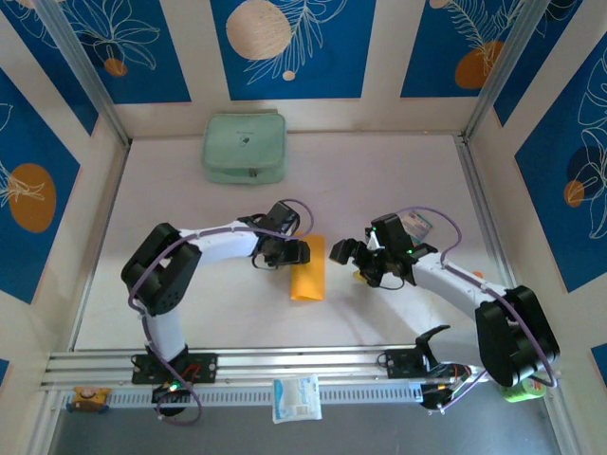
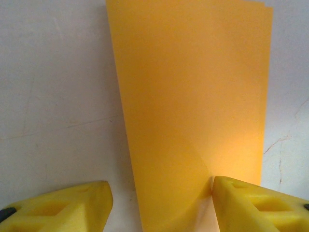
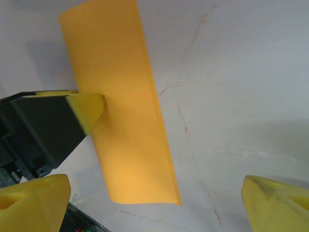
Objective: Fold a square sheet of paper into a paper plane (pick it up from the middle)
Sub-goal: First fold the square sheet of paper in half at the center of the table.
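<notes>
paper sheet [image 2: 193, 96] touches the half-open left gripper [image 2: 161, 195].

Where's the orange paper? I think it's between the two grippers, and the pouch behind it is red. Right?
No: the pouch is pale green, not red; the top view shows it. The orange paper does lie between the left gripper and the right gripper.

You can count two arms, the left arm [image 1: 166, 275] and the right arm [image 1: 507, 332], and two grippers, the left gripper [image 1: 296, 252] and the right gripper [image 1: 353, 265]. There is one orange-yellow paper [image 1: 308, 273] in the middle, one pale green pouch [image 1: 244, 148] at 12 o'clock, and one white-and-blue packet [image 1: 296, 398] at 6 o'clock.
</notes>
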`<state>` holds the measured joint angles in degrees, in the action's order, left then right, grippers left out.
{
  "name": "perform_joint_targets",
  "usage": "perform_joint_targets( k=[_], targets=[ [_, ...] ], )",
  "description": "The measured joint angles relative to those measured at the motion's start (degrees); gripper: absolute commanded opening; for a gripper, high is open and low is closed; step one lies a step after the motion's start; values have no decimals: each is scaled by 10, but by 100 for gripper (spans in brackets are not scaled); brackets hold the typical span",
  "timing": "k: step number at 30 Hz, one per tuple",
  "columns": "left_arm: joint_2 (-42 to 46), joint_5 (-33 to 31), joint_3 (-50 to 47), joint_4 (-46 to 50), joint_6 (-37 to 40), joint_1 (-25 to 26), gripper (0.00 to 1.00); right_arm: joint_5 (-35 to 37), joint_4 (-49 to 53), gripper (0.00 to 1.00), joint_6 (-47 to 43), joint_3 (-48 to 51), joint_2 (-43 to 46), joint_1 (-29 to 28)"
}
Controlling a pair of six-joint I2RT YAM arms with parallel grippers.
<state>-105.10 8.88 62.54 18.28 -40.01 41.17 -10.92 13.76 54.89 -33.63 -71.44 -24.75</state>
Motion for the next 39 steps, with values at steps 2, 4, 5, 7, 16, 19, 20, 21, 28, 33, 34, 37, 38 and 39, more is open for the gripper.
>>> perform_joint_targets(
  k=[2,4,5,7,16,19,20,21,28,33,34,37,38,39],
  targets=[
    [-1,0,2,4,2,0,62,2,5,91,3,0,-5,1],
    [-2,0,3,5,5,0,62,2,9,91,3,0,-9,1],
    [-4,0,6,7,6,0,62,2,10,91,3,0,-11,1],
    [-7,0,11,13,9,0,62,2,12,91,3,0,-12,1],
    [-14,-2,23,28,12,0,64,2,23,91,3,0,-12,1],
    [-20,-2,32,39,12,0,64,2,24,91,3,0,-12,2],
    [-21,-2,33,40,12,0,65,2,24,91,2,0,-12,3],
    [-21,-2,34,42,12,0,65,3,24,91,2,0,-12,3],
    [-28,-4,45,56,25,1,66,6,36,92,2,-1,-12,5],
    [-31,-9,51,64,32,3,67,7,39,92,2,-1,-12,6],
    [-31,-9,51,65,33,4,67,7,39,92,2,-1,-12,7],
    [-32,-9,54,67,35,4,67,7,39,92,2,-1,-12,8],
    [-34,-9,55,67,35,4,67,9,39,92,2,-1,-12,8],
    [-34,-10,55,68,35,4,67,9,39,92,2,-1,-12,8]
  ],
)
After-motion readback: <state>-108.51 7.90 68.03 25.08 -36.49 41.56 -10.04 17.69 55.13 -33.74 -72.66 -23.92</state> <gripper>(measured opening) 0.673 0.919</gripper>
